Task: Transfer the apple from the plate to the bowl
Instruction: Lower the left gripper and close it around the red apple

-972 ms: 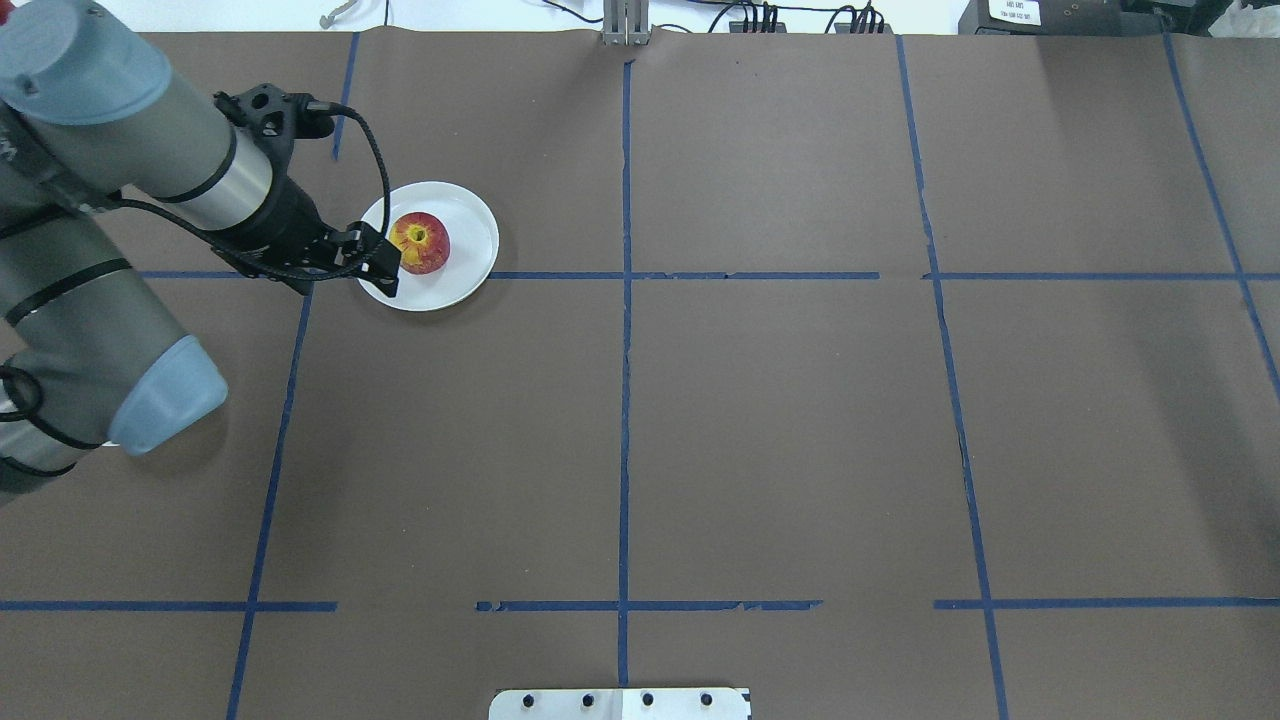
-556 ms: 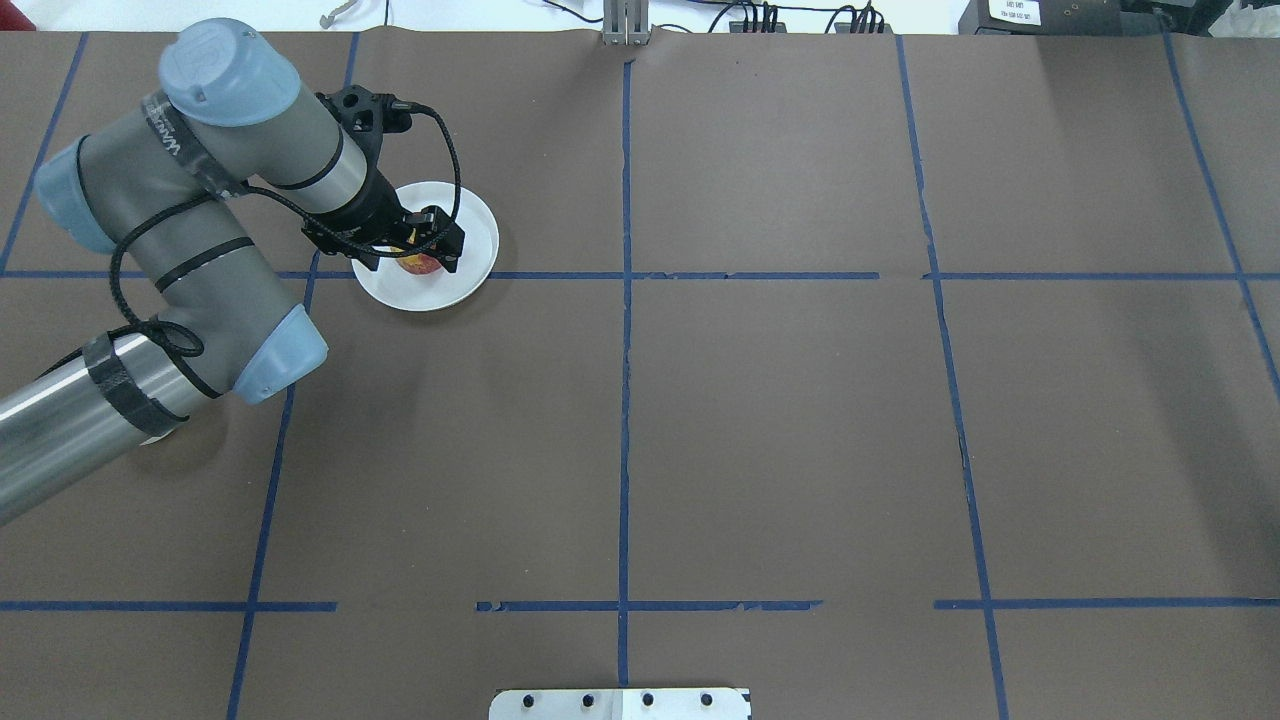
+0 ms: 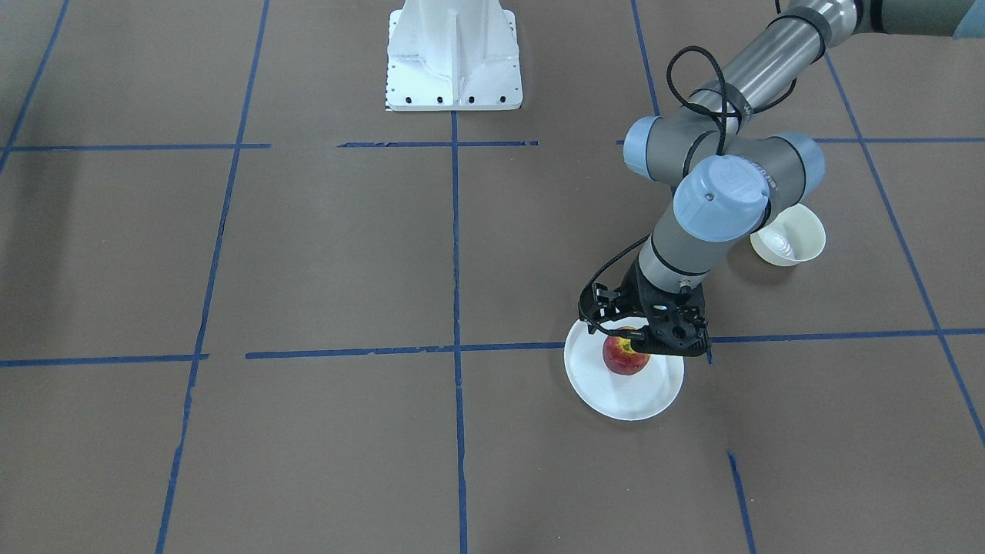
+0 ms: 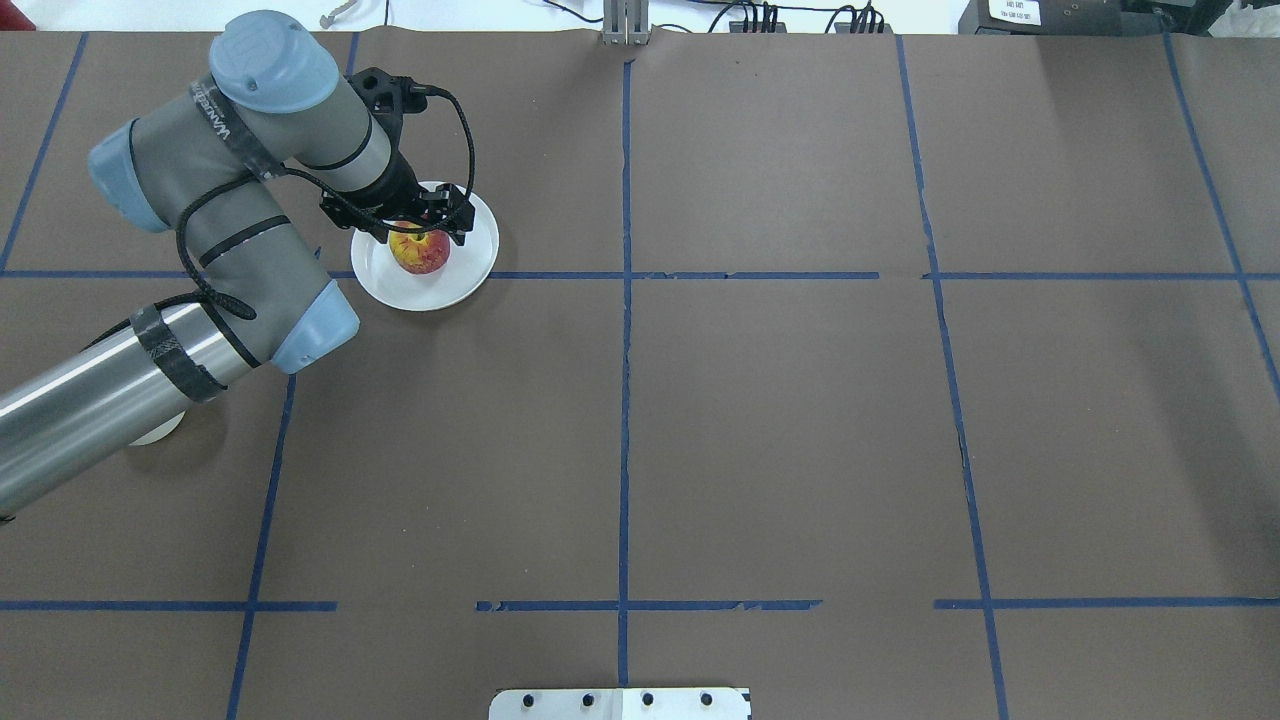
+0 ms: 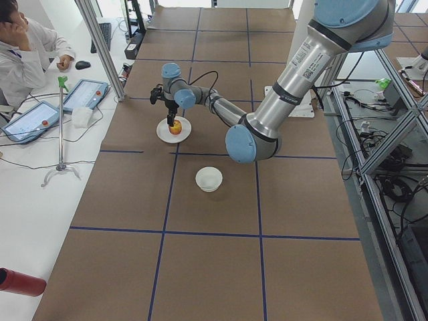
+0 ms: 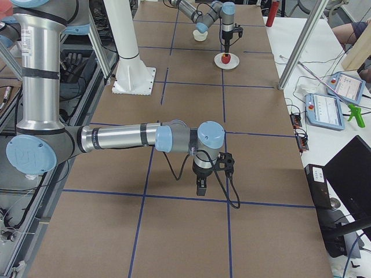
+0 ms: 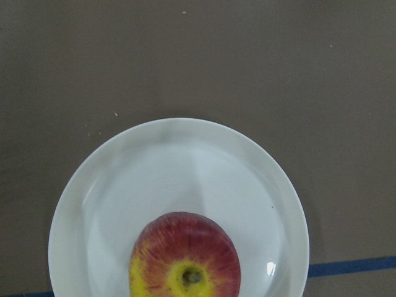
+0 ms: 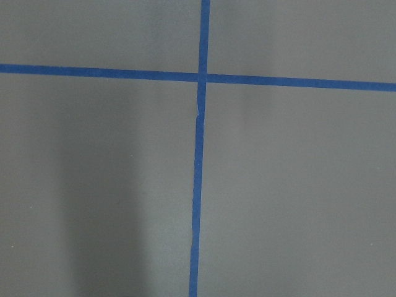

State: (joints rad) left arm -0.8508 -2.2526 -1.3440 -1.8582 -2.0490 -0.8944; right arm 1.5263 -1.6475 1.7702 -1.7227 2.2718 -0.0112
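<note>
**Left gripper** (image 4: 424, 225): points straight down directly above the apple (image 4: 420, 250). Its jaws stand spread, one to each side of the top of the fruit, and they do not pinch it.

**Apple:** rests on the plate (image 4: 472, 262) with its stem dimple up and the yellow-green patch around the dimple showing. In the left wrist view the apple (image 7: 184, 260) lies near the middle of the plate (image 7: 185, 161) and is cut by the frame edge. In the front-facing view the gripper (image 3: 645, 338) covers the far part of the apple (image 3: 625, 358).

**Bowl** (image 3: 789, 238): stands upright on the table (image 4: 800, 400), at about 2 o'clock from the plate (image 3: 625, 396) in the front-facing view. It is well apart from the plate and partly behind the left arm (image 3: 719, 196).

**Right gripper** (image 6: 200, 186): hangs pointing down over the table, near a crossing of the blue tape (image 8: 198, 185). It shows only in the right side view, so I cannot tell how its jaws stand.

**Writing:**
- The left arm carries a dark band (image 4: 222, 108) with pale lettering. The lettering is too small to read.
- The same arm carries a white sticker (image 5: 305, 51) printed with dark code marks. These are unreadable.
- A black box (image 4: 1060, 20) beyond the table's far edge, at 1 o'clock in the overhead view, bears a white label (image 4: 1014, 11). Its text cannot be made out.
</note>
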